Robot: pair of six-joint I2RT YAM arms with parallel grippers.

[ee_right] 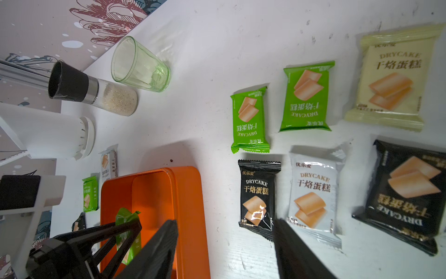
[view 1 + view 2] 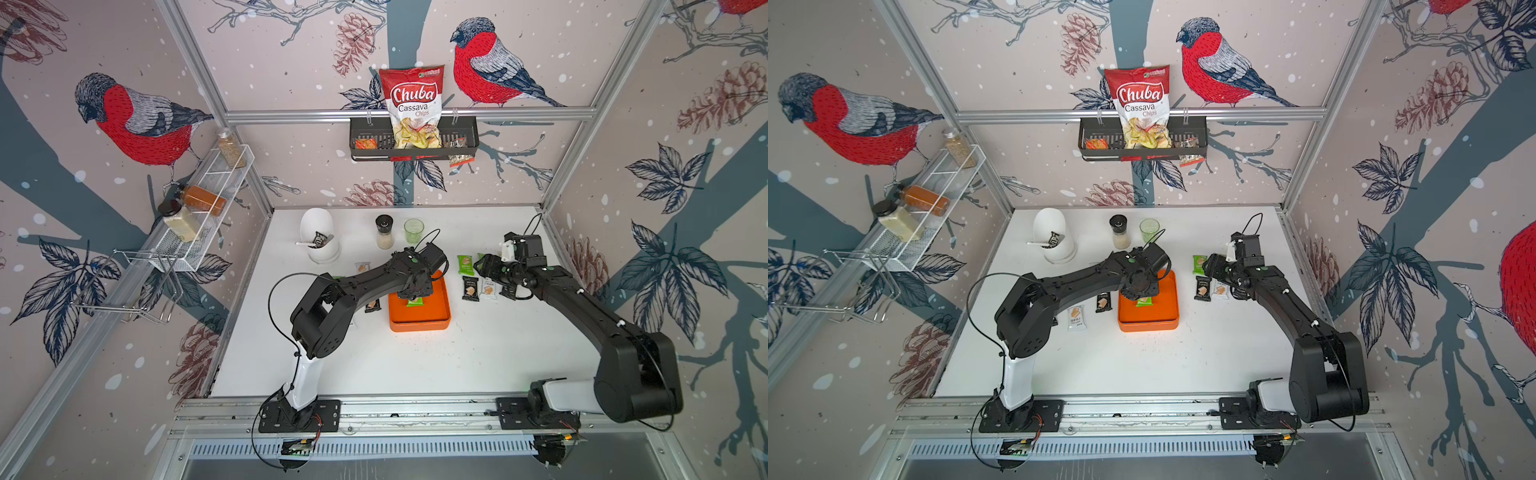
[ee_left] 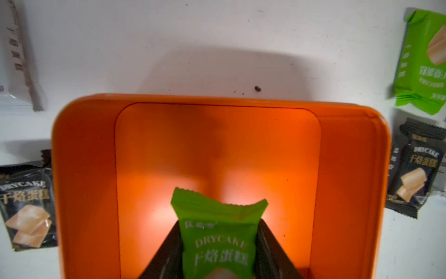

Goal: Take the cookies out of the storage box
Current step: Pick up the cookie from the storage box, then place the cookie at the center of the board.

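Top views, storage box: one, an orange storage box (image 2: 419,326) on the white counter (image 2: 415,365) between the arms
Top views, left end effector: the left end effector (image 2: 414,297) points down into the box, mostly hidden under its wrist; one green gripped packet (image 2: 1144,302) peeks out below
Top views, cookies: three lie clear on the right arm's side, a green cookie (image 2: 466,264), a black cookie (image 2: 470,287), a white cookie (image 2: 488,289); others sit half under the arms
Top views, right end effector: the right end effector (image 2: 484,266) hangs over that group, its opening hard to make out
Left wrist, grip: two dark fingers (image 3: 169,251) pinch the gripped packet (image 3: 217,232) from both sides inside the box (image 3: 84,169); whether it clears the floor I cannot tell
Left wrist, cookies: four outside the box, two black, one green, one white, each cut by the frame
Right wrist, right end effector: fingers (image 1: 159,246) spread apart, one across the box edge, the other across the white cookie
Right wrist, cookies: six in two rows beside the box (image 1: 188,217), two green, one pale yellow cookie (image 1: 391,77), two black, one white; three more beyond it, the black one half hidden
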